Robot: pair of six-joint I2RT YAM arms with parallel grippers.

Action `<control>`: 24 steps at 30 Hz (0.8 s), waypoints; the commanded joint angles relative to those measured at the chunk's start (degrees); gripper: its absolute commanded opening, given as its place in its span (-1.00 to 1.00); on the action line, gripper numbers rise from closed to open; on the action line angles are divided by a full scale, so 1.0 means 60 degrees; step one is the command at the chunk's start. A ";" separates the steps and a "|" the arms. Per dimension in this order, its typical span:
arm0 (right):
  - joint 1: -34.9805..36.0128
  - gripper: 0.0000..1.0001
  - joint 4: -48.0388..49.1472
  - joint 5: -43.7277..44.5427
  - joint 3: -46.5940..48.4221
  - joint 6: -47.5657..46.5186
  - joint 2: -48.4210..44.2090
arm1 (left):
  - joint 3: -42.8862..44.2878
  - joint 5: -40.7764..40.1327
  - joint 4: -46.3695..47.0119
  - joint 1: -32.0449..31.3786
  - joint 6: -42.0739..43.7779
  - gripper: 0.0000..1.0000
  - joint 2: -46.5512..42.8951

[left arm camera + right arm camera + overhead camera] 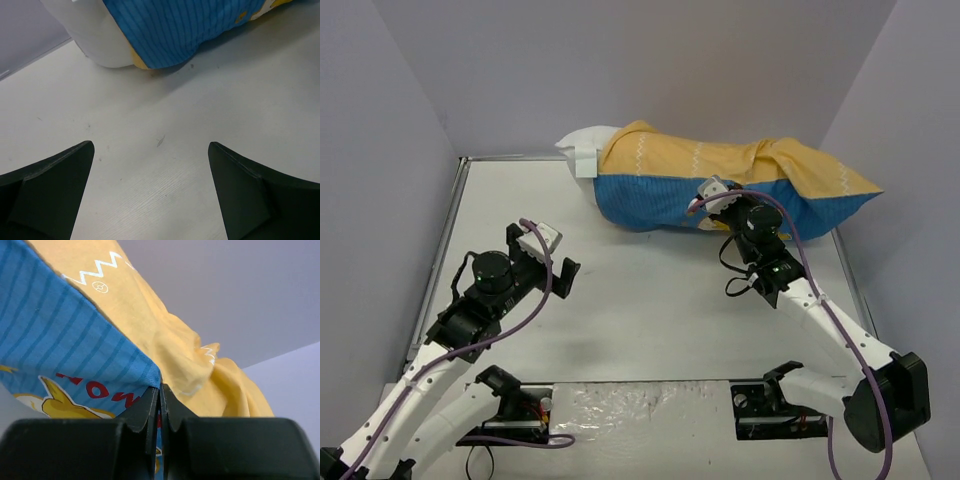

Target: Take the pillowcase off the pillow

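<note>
Most of pillow hidden by pillowcase

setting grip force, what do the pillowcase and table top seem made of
pillowcase: thin soft woven cloth, probably cotton, matte; it creases and drapes in folds. table top: hard white board, maybe laminate, dull sheen; faint grain and scuff marks show.

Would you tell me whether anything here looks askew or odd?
The pillowcase sits askew: the white pillow pokes out at its left end, and its right end lies loose and crumpled. The right gripper pinches a fold. Nothing looks spilled or torn.
</note>
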 commanded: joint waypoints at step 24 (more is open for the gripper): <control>-0.1693 -1.00 -0.3231 -0.3662 0.0593 0.1071 -0.1725 | 0.4616 0.2052 0.0341 0.1425 0.6373 0.91 0.6174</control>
